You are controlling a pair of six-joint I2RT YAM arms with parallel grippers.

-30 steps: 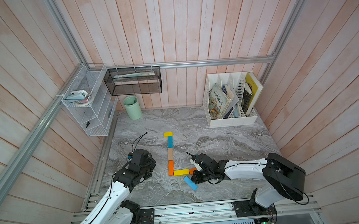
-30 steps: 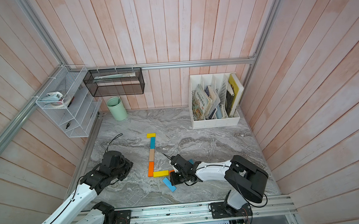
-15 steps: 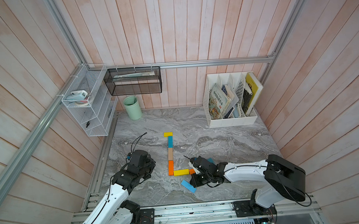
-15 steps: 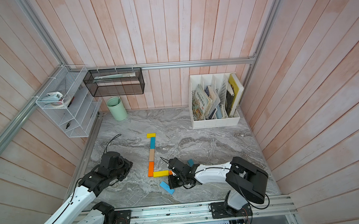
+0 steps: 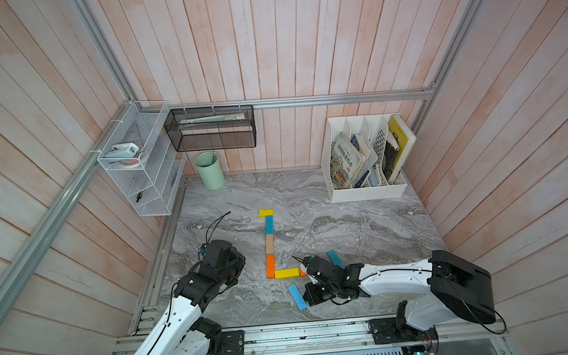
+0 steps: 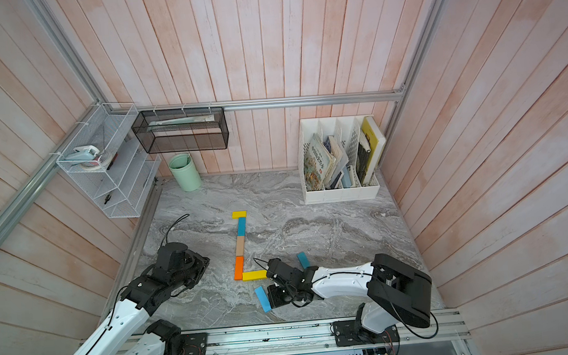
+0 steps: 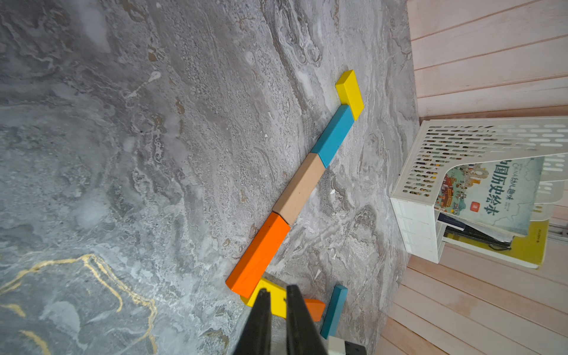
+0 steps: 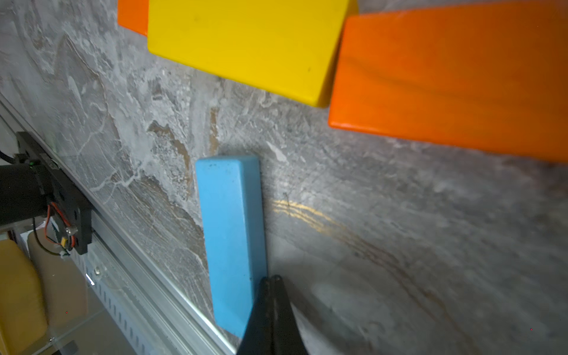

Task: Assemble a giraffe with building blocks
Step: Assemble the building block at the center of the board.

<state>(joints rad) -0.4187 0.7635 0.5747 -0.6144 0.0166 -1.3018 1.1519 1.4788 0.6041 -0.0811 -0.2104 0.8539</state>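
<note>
Light blue flat rectangular block lying on the grey marble bench, long axis slanting away from the yellow flat block. Right tool, tips together and empty, touching its long side. Left tool, tips slightly apart, empty, farther off.

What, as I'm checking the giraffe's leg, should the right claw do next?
Probably nudge the light blue block toward the yellow body block: the shut right claw sits beside its end, and bare table separates the two.
</note>
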